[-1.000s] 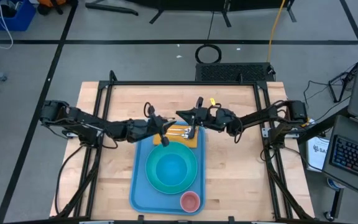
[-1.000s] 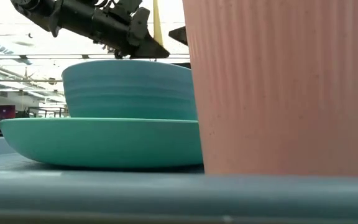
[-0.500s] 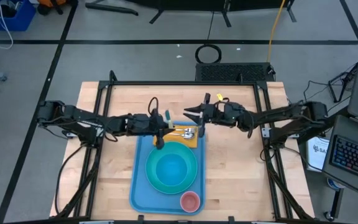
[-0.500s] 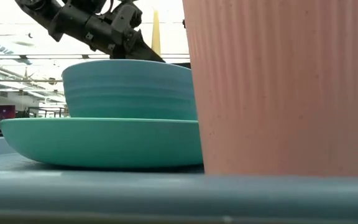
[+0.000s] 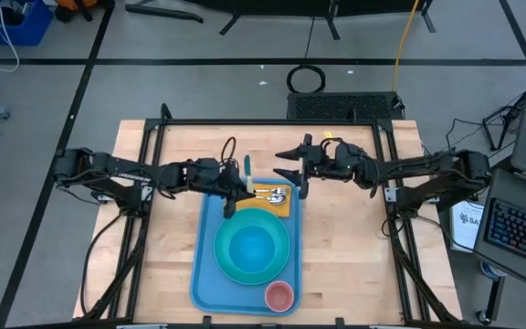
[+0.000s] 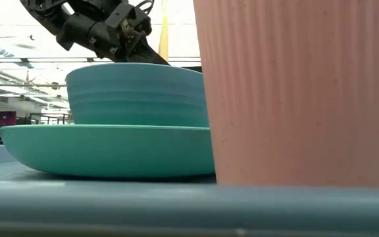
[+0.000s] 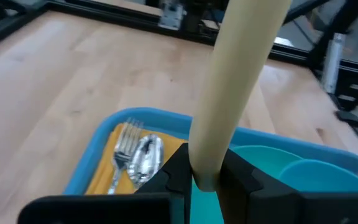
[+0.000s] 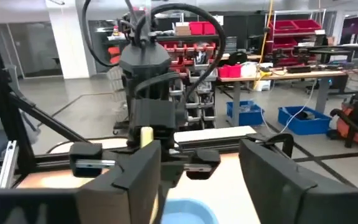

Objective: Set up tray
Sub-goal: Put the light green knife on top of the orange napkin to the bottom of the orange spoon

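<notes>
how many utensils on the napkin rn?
2 visible: a fork and a spoon side by side on the orange-yellow napkin at the tray's far end. The left gripper's fingers could hide another.

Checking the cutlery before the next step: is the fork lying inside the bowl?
No. In the left wrist view the fork lies beside the spoon on the orange napkin at the tray end, outside the bowl.

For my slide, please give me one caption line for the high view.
Left gripper holds a cream-handled knife over the tray; right gripper is open beside it.
</notes>
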{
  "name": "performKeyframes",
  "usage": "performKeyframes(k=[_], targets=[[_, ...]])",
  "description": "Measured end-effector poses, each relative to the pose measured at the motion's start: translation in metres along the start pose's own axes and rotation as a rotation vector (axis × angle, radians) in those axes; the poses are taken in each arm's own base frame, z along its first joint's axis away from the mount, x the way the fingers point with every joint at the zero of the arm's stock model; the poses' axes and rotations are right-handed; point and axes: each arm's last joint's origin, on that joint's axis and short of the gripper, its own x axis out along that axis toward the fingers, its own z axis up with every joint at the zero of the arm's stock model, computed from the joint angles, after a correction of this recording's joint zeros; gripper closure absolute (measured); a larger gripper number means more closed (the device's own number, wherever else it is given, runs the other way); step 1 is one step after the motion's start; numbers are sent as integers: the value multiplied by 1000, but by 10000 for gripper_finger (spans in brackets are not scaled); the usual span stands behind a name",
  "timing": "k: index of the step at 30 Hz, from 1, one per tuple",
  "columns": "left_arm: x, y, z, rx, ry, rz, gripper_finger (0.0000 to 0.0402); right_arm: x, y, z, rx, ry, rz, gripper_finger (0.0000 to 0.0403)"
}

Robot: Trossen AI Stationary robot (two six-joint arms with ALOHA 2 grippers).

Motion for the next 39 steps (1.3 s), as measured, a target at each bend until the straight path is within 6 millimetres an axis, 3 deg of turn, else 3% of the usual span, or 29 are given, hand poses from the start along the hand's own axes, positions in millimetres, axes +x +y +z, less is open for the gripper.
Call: performKeyframes(k=[6, 17, 28, 39], targets=[[-1, 5, 0, -4, 14, -52, 353, 5, -7, 21, 28, -50, 99, 178], [-2, 6, -4, -17, 76, -159, 353, 25, -9, 61, 15, 100, 120, 189], [-3, 9, -5, -14, 91, -174, 353, 52, -4, 57, -34, 116, 147, 176], [-3, 8, -6, -12, 96, -190, 353, 52, -4, 63, -30, 86, 142, 161]])
